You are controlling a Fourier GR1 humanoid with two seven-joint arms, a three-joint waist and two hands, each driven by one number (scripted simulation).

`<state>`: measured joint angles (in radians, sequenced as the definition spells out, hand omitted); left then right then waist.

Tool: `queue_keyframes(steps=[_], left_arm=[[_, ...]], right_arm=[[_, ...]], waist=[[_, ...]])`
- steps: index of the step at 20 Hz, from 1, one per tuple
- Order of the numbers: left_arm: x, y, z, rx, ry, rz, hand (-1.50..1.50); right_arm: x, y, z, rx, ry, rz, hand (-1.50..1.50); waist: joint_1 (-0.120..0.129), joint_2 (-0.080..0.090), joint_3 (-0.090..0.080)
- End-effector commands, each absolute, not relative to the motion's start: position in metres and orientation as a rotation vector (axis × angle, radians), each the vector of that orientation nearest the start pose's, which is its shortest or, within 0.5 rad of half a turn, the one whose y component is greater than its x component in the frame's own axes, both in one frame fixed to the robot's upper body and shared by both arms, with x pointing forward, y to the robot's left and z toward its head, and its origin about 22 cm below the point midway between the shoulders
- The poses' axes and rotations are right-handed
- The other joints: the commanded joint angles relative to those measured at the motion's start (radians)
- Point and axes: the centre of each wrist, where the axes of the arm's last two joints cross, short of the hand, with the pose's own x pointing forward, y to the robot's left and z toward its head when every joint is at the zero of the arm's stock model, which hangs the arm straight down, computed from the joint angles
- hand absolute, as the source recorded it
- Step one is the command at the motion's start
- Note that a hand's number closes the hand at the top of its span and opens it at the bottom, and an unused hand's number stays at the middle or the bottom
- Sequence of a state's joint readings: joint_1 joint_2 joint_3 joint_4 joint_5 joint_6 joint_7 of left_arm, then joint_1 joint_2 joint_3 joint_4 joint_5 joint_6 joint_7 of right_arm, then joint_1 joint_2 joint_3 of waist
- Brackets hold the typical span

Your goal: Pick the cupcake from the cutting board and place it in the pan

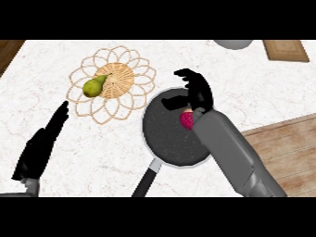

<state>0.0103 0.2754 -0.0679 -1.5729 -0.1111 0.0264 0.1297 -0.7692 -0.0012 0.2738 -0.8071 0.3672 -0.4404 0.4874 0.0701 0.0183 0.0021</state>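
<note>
White marbled counter [269,88] filled the view. The pale wooden cutting board [300,152] lay at the lower right, with nothing showing on the part we could see.

The round dark speckled pan [164,139] sat left of the board, handle pointing toward the robot. A looped wicker mat [91,109] lay beyond the pan to the left, just beside its rim, and carried a green pear [94,86] on its woven centre.

The right hand [200,95] was over the far rim of the pan, its grey forearm crossing the pan's right side. The left hand [44,143] rested at the lower left, spread flat and straight, holding nothing.

The small pink-red cupcake [186,121] was inside the pan's outline, near its right side, tucked against the right wrist and partly hidden by it. From this angle we could not tell whether the hand was closed on it or clear of it; possibly it already sat on the pan floor.

Our judgement on handling: light, soft and easily crushed, with a top that smears. Best taken low on its sides, opposite faces, never from above.
</note>
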Motion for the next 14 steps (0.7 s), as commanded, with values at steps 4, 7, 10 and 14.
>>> queue_keyframes(steps=[4,7,10,14], left_arm=[[0.244,0.262,0.000,0.306,-1.394,-0.293,0.00],[0.245,0.264,0.015,0.310,-1.404,-0.284,0.00],[0.234,0.293,0.007,0.332,-1.381,-0.269,0.00],[0.221,0.291,0.013,0.353,-1.389,-0.256,0.00]], right_arm=[[0.393,-0.082,0.051,-0.558,-1.465,0.110,-1.50],[0.392,-0.097,0.037,-0.612,-1.480,-0.039,-1.50],[0.395,-0.097,0.051,-0.635,-1.455,-0.179,-1.50],[0.383,-0.168,0.025,-0.676,-1.428,-0.288,-1.50]], waist=[[-0.016,-0.001,0.000],[-0.027,-0.006,0.000],[-0.053,-0.016,-0.002],[-0.069,-0.020,-0.001]])
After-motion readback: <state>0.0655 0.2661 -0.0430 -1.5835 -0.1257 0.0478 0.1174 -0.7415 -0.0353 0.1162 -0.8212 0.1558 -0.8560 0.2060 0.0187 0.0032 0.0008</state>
